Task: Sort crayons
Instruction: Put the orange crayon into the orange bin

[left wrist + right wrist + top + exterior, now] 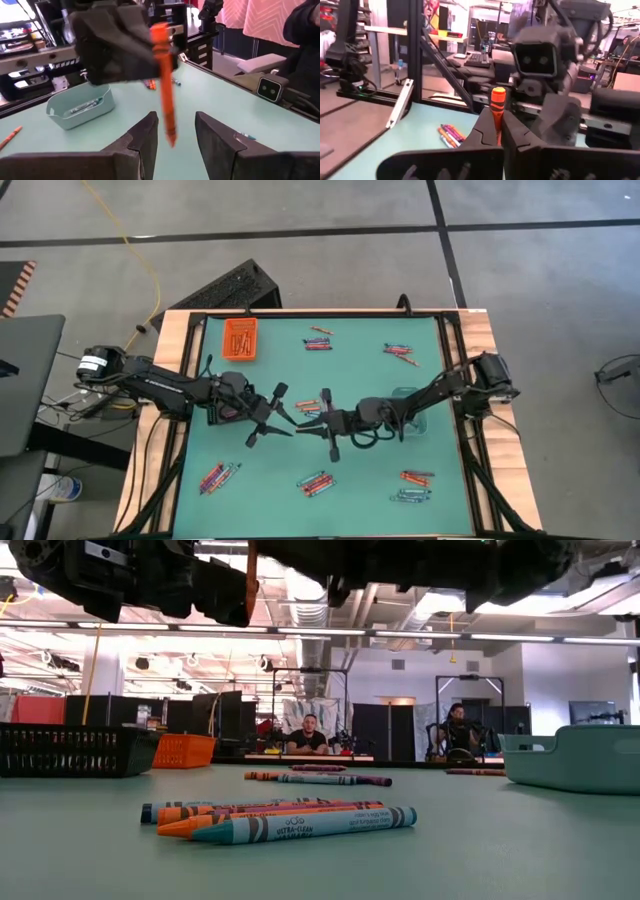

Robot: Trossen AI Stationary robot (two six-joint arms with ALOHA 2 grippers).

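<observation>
One waxy orange crayon [498,102] stands pinched between the right gripper's [499,131] fingers.

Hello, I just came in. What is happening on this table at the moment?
Two robot arms are sorting crayons and meet above the middle of the green table. The right end effector is shut on an orange crayon and holds it out. The left end effector is open, its fingers on either side of the crayon's tip, not yet closed. Some crayons already lie in the orange tray and the teal tray. Other crayons lie in small groups on the table.
</observation>
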